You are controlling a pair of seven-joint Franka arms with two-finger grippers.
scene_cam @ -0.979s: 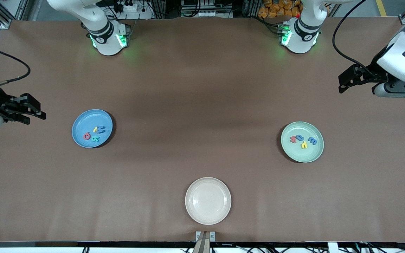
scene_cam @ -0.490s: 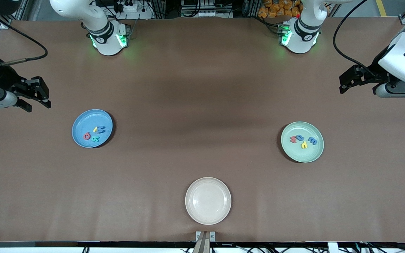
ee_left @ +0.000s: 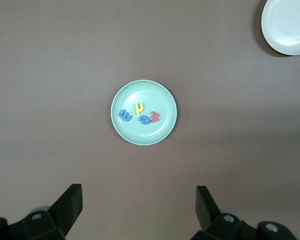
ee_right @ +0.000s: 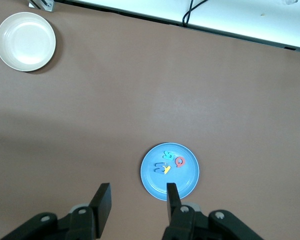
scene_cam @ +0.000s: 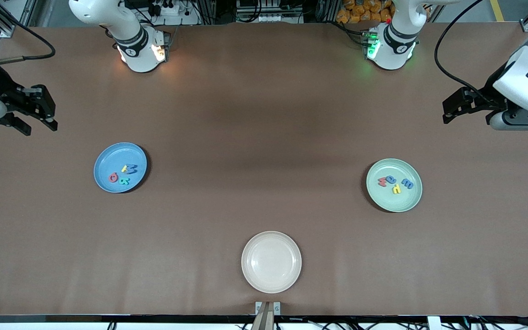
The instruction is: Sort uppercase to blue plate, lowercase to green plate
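sorting looks finished: uppercase (scene_cam: pixel 123 174) letters lie in the blue plate (scene_cam: pixel 103 160), lowercase (scene_cam: pixel 396 183) in the green plate (scene_cam: pixel 410 199), while left gripper (scene_cam: pixel 449 110) and right gripper (scene_cam: pixel 39 117), both spread and empty, hang over bare worktop (scene_cam: pixel 255 137).

Right hand (scene_cam: pixel 39 114) risen, moved away from front camera, farther from blue plate (scene_cam: pixel 103 172).
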